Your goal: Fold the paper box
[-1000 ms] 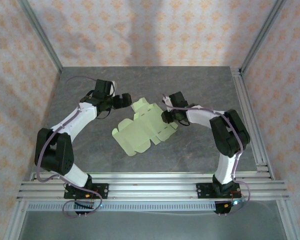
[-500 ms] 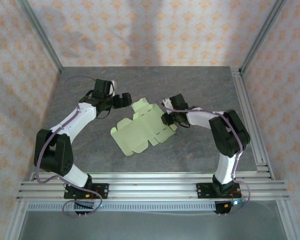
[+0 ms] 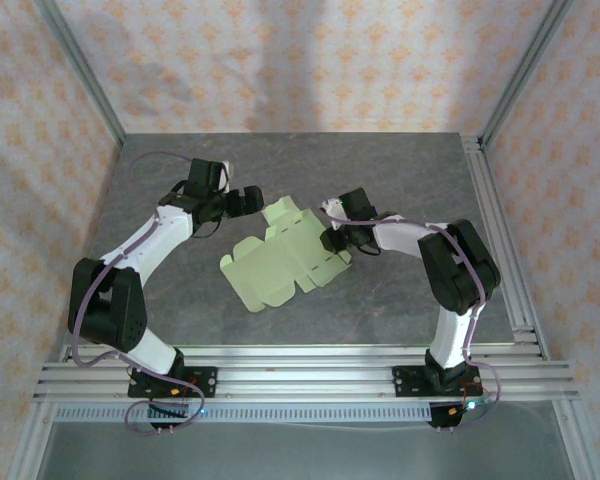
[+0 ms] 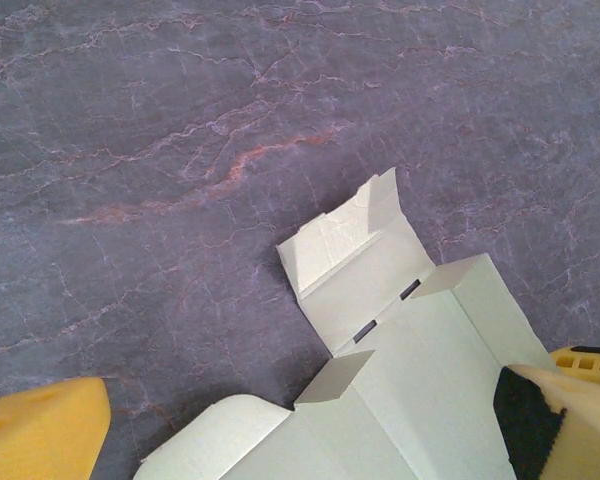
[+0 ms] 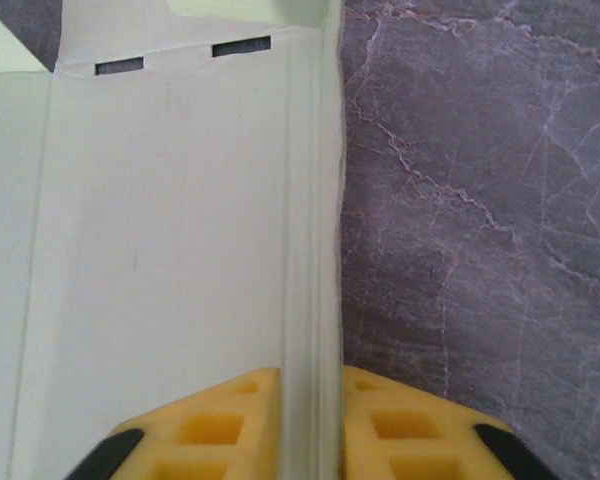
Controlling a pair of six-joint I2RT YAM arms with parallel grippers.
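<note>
The paper box (image 3: 280, 262) is lying as a flat die-cut sheet on the grey marbled table (image 3: 400, 170), between both arms. The right gripper (image 3: 330, 238) is pinching an upturned edge flap on its right side. The left gripper (image 3: 248, 200) is hanging wide open by the far flap.

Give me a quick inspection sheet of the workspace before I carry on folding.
Surface: grey marbled table, flat and dry-looking.
Job's things: the paper box, pale green, mostly flat, far flaps partly raised.
Clutter: nothing seen.
Grippers: left pincer wide open at the box's far flap; right pincer pinching a raised edge of the right panel.
Cables: purple cables run along both arms, off the card.
Surroundings: patterned walls, aluminium frame rails.
</note>
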